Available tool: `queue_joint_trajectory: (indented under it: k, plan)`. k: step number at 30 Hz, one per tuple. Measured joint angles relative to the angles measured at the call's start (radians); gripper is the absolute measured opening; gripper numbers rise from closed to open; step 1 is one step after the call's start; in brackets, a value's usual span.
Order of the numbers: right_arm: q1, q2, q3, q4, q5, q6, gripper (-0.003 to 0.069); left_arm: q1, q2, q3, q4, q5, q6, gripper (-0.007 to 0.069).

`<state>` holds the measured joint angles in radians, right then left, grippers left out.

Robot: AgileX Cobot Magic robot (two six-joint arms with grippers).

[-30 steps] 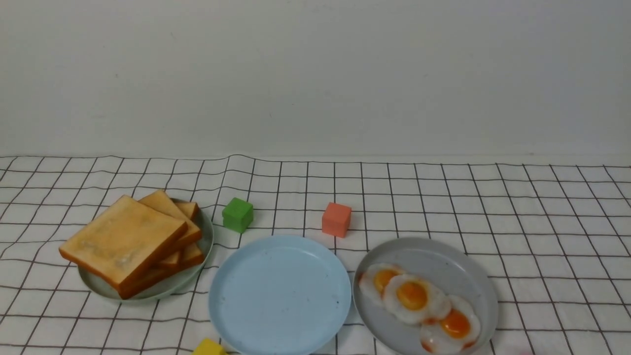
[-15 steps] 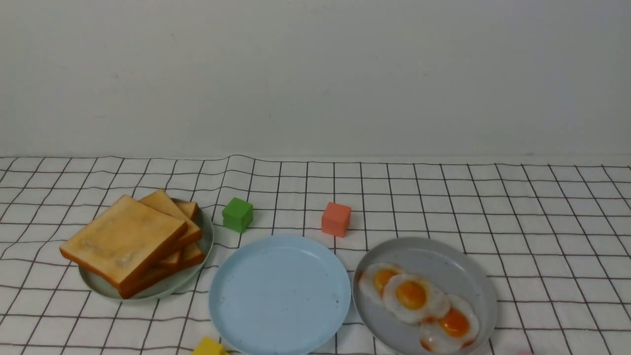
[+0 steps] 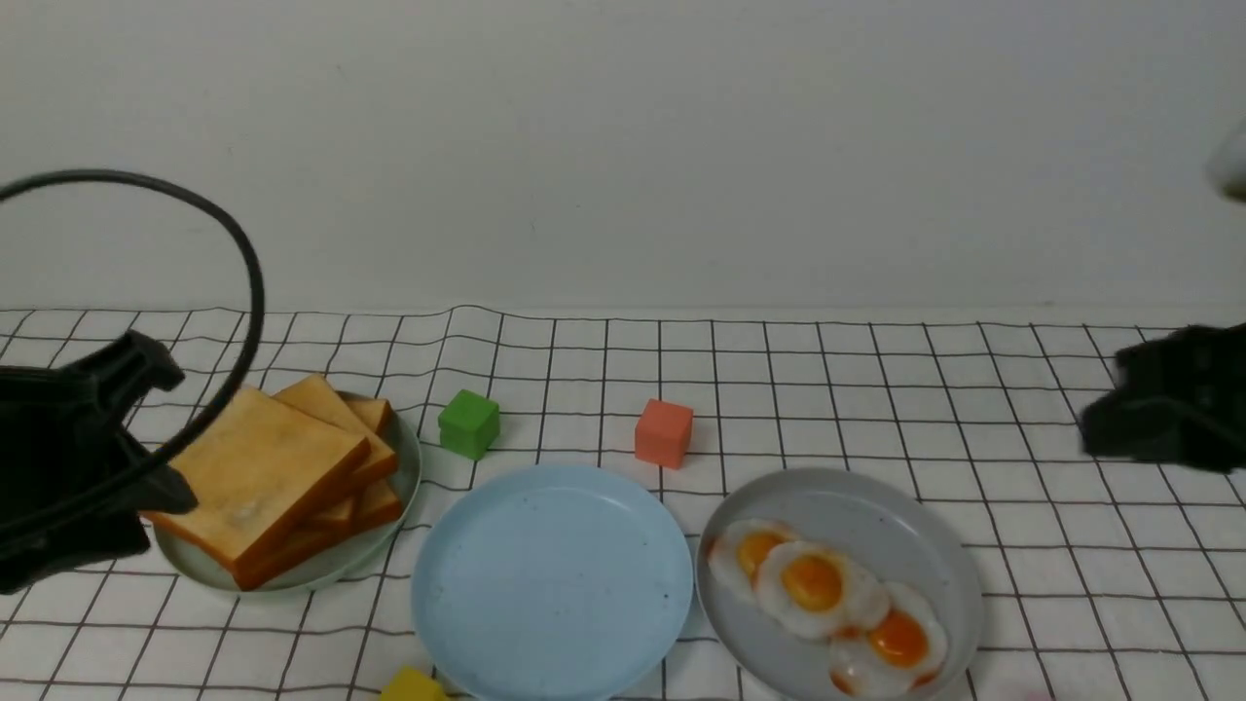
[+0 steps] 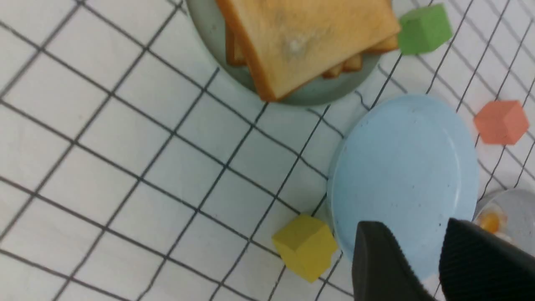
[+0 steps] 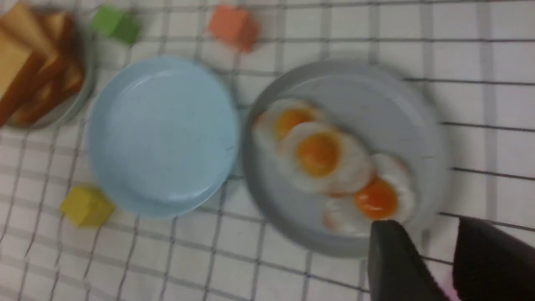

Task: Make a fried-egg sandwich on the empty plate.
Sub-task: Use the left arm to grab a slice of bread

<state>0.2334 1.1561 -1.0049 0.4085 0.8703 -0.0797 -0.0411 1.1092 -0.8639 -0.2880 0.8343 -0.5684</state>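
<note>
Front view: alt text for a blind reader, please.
An empty pale blue plate sits between a green plate of stacked toast and a grey plate of three fried eggs. The left gripper and right gripper hang at the edges.

**Left arm** (image 3: 58,458): shown as a dark mass well to the left of the empty plate (image 3: 553,584), with a black cable (image 3: 251,282) looped above it. **Left end effector** (image 4: 416,234): seen in the left wrist view with two dark ribbed fingers (image 4: 376,267) parted by a narrow gap. Nothing is held between them, and the plate lies behind them. **Right arm** (image 3: 1168,404): shown dark and blurred, well to the right of the plate. **Right end effector** (image 5: 426,225): seen in the right wrist view with its fingers (image 5: 397,263) likewise held apart, nothing gripped, to the right of the plate.
</note>
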Motion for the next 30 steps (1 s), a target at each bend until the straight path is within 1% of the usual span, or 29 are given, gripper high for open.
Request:
queue_joint_trajectory:
  k: [2, 4, 5, 7, 8, 9, 10, 13, 14, 16, 18, 23, 24, 25, 28, 30]
  plan:
    - [0.053, 0.049, 0.0, 0.102, -0.001, -0.125, 0.0241, 0.003, 0.033, 0.0, -0.05, -0.006, 0.038, 0.0238]
    - [0.085, 0.083, 0.0, 0.171, 0.004, -0.232, 0.0241, 0.026, 0.049, 0.0, -0.078, -0.014, 0.063, 0.0238]
    - [0.097, 0.095, 0.0, 0.2, 0.006, -0.267, 0.0241, 0.044, 0.052, 0.0, -0.084, -0.016, 0.074, 0.0238]
    - [0.112, 0.113, 0.0, 0.252, 0.016, -0.368, 0.0241, 0.104, 0.058, 0.0, -0.08, -0.022, 0.105, 0.0238]
    - [0.115, 0.119, 0.001, 0.277, 0.017, -0.412, 0.0241, 0.153, 0.064, 0.0, -0.069, -0.028, 0.123, 0.0238]
    - [0.115, 0.119, 0.001, 0.277, 0.017, -0.418, 0.0241, 0.161, 0.067, 0.0, -0.067, -0.03, 0.127, 0.0238]
    - [0.116, 0.12, 0.001, 0.294, 0.017, -0.446, 0.0241, 0.22, 0.08, 0.0, -0.059, -0.042, 0.14, 0.0238]
    - [0.116, 0.121, 0.001, 0.318, 0.017, -0.466, 0.0241, 0.313, 0.134, 0.0, -0.059, -0.109, 0.184, 0.0238]
    - [0.116, 0.121, 0.001, 0.32, 0.017, -0.466, 0.0241, 0.316, 0.139, 0.0, -0.059, -0.114, 0.188, 0.0238]
    - [0.116, 0.121, 0.001, 0.331, 0.017, -0.473, 0.0241, 0.339, 0.209, 0.0, -0.061, -0.18, 0.243, 0.0244]
    - [0.116, 0.121, 0.001, 0.333, 0.017, -0.473, 0.0241, 0.342, 0.24, 0.0, -0.061, -0.198, 0.257, 0.0255]
    - [0.116, 0.121, 0.001, 0.334, 0.017, -0.473, 0.0241, 0.342, 0.354, 0.0, -0.08, -0.263, 0.286, 0.0377]
    - [0.116, 0.121, 0.001, 0.336, 0.017, -0.473, 0.0241, 0.342, 0.37, 0.0, -0.097, -0.276, 0.302, 0.0413]
    - [0.116, 0.121, 0.001, 0.336, 0.019, -0.473, 0.0241, 0.342, 0.38, 0.0, -0.113, -0.286, 0.322, 0.0433]
    - [0.116, 0.121, 0.001, 0.337, 0.032, -0.473, 0.0241, 0.342, 0.392, 0.0, -0.186, -0.318, 0.407, 0.0458]
    - [0.116, 0.121, 0.001, 0.337, 0.042, -0.473, 0.0241, 0.342, 0.4, 0.0, -0.261, -0.343, 0.496, 0.0465]
